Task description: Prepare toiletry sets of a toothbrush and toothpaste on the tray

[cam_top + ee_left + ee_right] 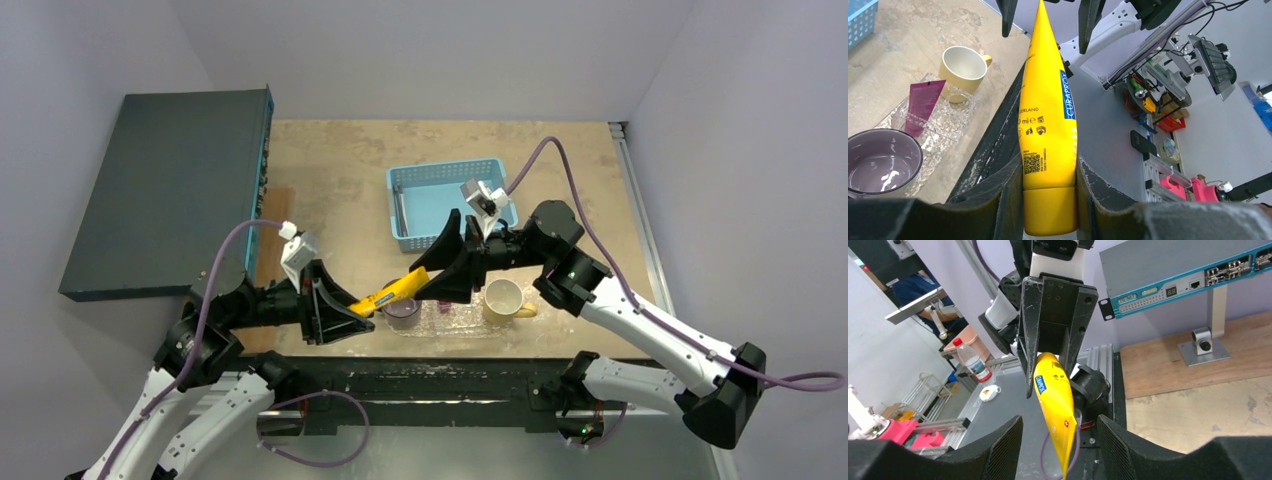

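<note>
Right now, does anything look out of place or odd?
Only the yellow tube: it hangs in the air, not on the tray, clamped at its cap by the left gripper, its tip between the open fingers of the right gripper.

Pale lilac walls (pixel 430 50) enclose a scuffed tan tabletop (pixel 340 170); beyond and left of the left pincer (pixel 358 306), a teal-faced network switch (pixel 165 190) (raised on a metal stand (pixel 1204 345)).

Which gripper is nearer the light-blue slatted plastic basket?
Right. The right gripper is at the near edge of the blue basket; the left gripper, shut on the yellow squeeze tube, is farther leftward.
</note>
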